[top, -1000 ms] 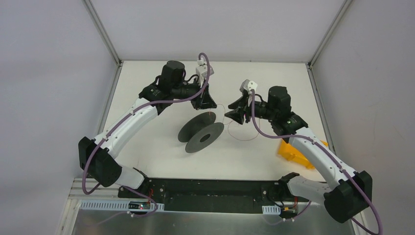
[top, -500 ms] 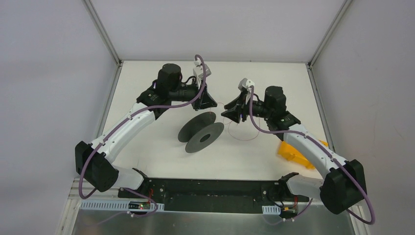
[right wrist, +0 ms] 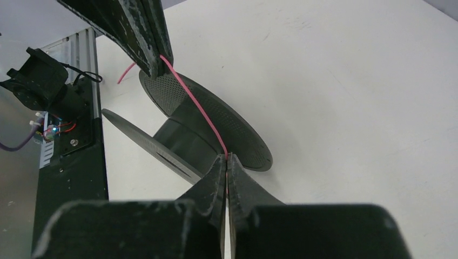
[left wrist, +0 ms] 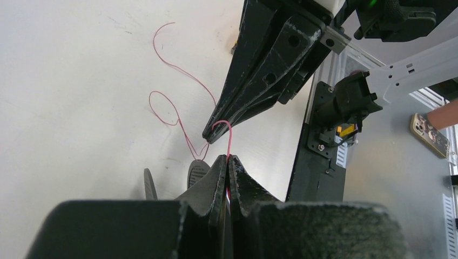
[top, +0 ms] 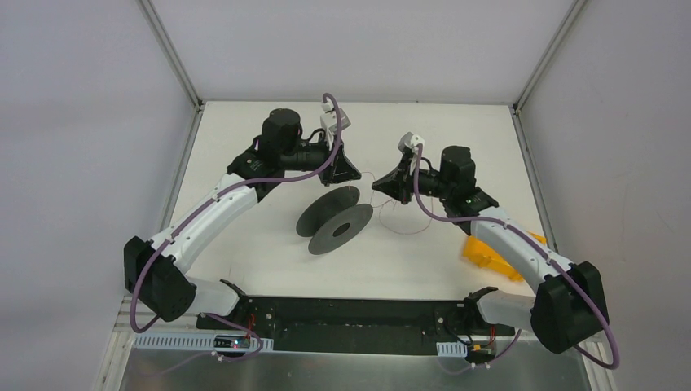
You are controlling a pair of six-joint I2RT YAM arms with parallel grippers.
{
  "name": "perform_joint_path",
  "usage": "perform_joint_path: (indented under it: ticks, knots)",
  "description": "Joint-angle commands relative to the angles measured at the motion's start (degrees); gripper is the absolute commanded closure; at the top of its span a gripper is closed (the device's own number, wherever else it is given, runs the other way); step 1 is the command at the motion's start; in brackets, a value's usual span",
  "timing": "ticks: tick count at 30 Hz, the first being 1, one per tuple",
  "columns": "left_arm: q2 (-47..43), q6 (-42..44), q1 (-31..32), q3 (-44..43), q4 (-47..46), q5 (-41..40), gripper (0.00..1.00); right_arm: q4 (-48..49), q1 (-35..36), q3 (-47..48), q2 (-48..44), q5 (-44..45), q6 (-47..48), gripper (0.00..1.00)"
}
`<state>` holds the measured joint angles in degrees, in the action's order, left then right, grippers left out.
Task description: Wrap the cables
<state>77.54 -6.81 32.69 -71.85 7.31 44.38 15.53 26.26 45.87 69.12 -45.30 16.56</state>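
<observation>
The cable (right wrist: pixel 195 108), a thin pink strand, runs slack between my two grippers above the dark two-flanged spool (top: pixel 334 221). My left gripper (left wrist: pixel 227 157) is shut on the cable, and so is my right gripper (right wrist: pixel 227 157). The two sets of tips nearly meet in the top view, with the left gripper (top: pixel 356 173) just behind the spool and the right gripper (top: pixel 376 186) beside it. The rest of the cable (left wrist: pixel 189 78) lies in loose loops on the white table past the right gripper. The spool (right wrist: pixel 216 124) lies tilted on its flanges.
An orange object (top: pixel 489 254) sits on the table under the right forearm. A black base plate (top: pixel 350 314) runs along the near edge. White walls enclose the table (top: pixel 244 244) on three sides.
The right gripper was open and has shut on the cable near the left gripper's tips. Both arms shifted slightly left a second ago, then slowed.
</observation>
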Motion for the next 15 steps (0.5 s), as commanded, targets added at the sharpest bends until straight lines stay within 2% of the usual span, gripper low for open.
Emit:
perform_joint_path:
  ticks: [1,7,10,15]
  knots:
    - [-3.08,-1.14,0.21,2.12,-2.44,-1.6,1.0,4.87,-0.19,-0.04,0.5,-0.68,0.44,1.0]
    - [-6.01,-1.37,-0.82,4.8,1.53,-5.32,1.0,-0.05,-0.17,4.61,1.5,-0.51,4.07,1.0]
    - [-7.95,-0.52,-1.0,5.49,5.89,-8.22,0.88,-6.42,0.42,8.71,2.75,-0.27,8.53,1.0]
    - [-11.58,0.33,-1.13,6.85,11.68,-15.36,0.7,-19.5,6.06,13.18,5.31,7.19,18.58,1.0]
